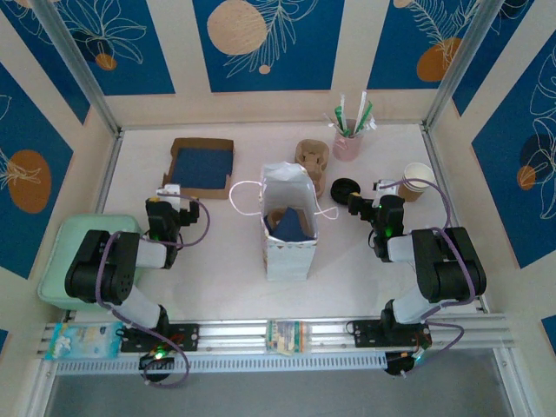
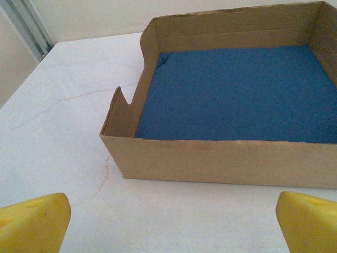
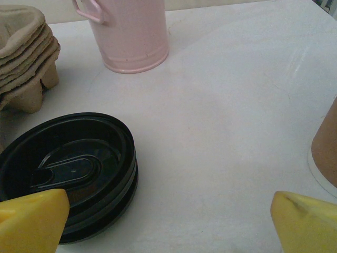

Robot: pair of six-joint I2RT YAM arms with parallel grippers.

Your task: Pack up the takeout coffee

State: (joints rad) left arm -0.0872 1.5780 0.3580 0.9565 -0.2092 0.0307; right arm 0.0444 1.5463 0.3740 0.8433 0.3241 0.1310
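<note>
The takeout coffee is out of view. A white paper bag [image 1: 287,245] stands open at the table's middle, with something blue and a bit of tan inside that I cannot identify. My left gripper [image 1: 170,193] [image 2: 174,224] is open and empty, just short of the near wall of a cardboard box [image 1: 201,165] [image 2: 221,158] lined in blue. My right gripper [image 1: 375,193] [image 3: 171,224] is also open and empty. It is low over the table between a stack of black lids [image 1: 345,188] [image 3: 73,168] on its left and a stack of lidless tan cups [image 1: 415,181] [image 3: 325,153] on its right.
Pulp cup carriers [image 1: 311,156] [image 3: 26,52] are stacked behind the bag. A pink mug [image 1: 347,144] [image 3: 134,34] holding wrapped sticks stands at the back right. A pale green tray [image 1: 65,252] lies at the left edge, under the left arm. Walls enclose three sides.
</note>
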